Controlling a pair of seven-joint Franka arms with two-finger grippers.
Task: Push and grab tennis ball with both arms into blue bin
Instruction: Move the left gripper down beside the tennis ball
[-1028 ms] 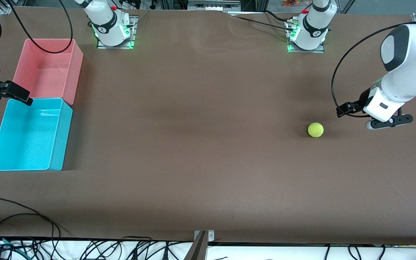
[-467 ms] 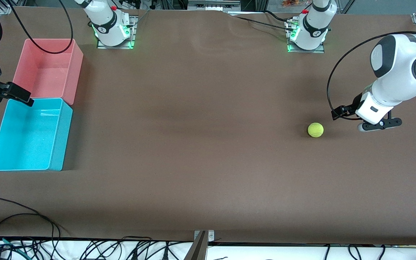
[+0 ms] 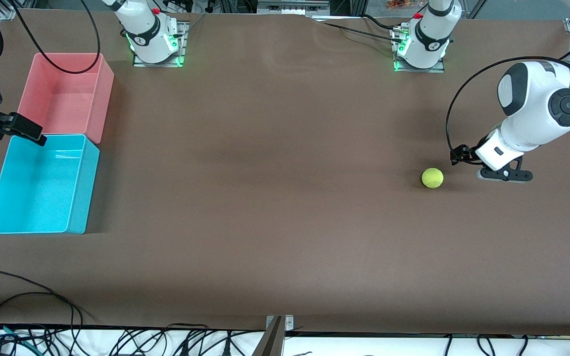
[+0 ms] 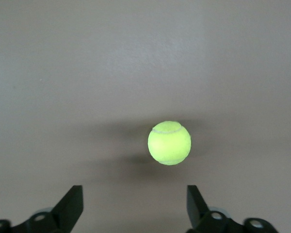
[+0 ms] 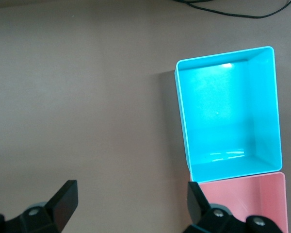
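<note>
Tennis ball (image 3: 432,178) on bare table (image 3: 275,198), toward left arm's end, well apart from blue bin (image 3: 42,184) at right arm's end. Likely light, fuzzy, a bit springy, not fragile; rolls at slightest nudge, so a push should carry it far but not straight. Felt grippy, not slippery. Best hold judged across the widest middle, one finger each side, squeezed gently.

Left gripper (image 3: 505,175) well above table, just beside ball on the side away from bin, not touching. Fingers (image 4: 70,206) spread wide in left wrist view; ball (image 4: 169,142) ahead of tips, off centre toward one finger, gap still visible. Lined up more for a grab than a push.

Right gripper (image 3: 20,129) waiting over blue bin's rim, beside pink bin (image 3: 65,94). Fingers (image 5: 63,199) apart, nothing between them.
</note>
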